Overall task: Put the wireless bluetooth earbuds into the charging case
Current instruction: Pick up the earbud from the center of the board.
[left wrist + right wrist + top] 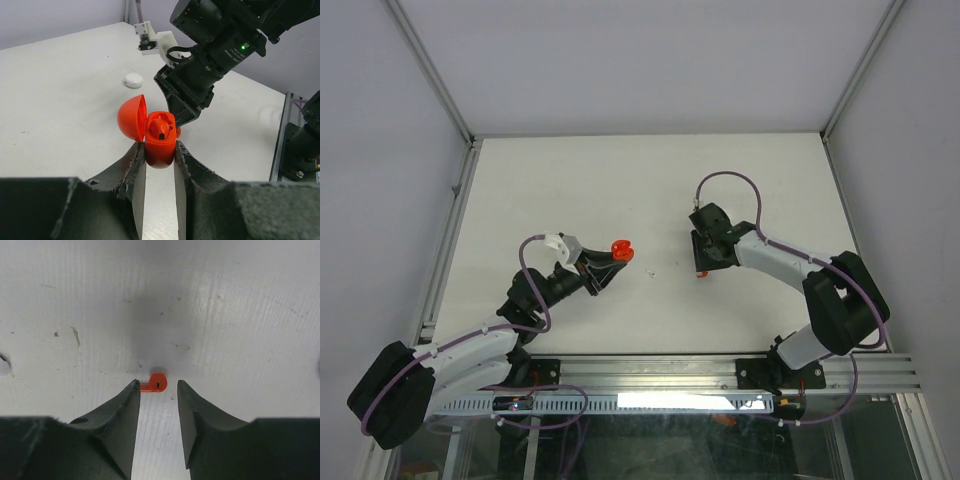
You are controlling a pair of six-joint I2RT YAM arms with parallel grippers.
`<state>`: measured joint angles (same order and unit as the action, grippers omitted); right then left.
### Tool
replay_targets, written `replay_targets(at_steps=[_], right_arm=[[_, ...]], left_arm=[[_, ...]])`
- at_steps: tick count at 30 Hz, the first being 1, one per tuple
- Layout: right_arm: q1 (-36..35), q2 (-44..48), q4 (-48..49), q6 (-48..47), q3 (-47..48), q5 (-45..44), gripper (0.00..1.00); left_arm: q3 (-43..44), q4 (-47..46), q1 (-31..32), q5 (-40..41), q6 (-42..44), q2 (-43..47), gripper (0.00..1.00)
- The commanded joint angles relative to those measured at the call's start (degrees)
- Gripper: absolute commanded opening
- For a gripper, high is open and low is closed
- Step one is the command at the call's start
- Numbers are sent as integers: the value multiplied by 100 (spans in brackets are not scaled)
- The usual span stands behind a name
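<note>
grey walls are enclosing a scuffed white table. left gripper is clamping the open red charging case, which is cradling a seated earbud. right gripper, jaws narrowly parted, is hovering by a loose red earbud lying on the table.

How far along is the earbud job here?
Done: the red case, lid open, is gripped in the left claw, with one red earbud apparently seated inside. In hand: the right claw is open over the second red earbud on the table, not gripping it. Left: grab it and seat it in the case.
</note>
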<state>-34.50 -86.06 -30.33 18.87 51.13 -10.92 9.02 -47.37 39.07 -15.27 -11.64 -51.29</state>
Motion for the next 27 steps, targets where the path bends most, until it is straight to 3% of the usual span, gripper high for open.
replay_targets(at_steps=[1, 27], right_arm=[[54, -142, 380, 203, -36, 18, 38], [-34, -299, 61, 346, -74, 374, 31]], left_arm=[[140, -316, 51, -165, -113, -35, 0], [129, -915, 49, -372, -196, -426, 0]])
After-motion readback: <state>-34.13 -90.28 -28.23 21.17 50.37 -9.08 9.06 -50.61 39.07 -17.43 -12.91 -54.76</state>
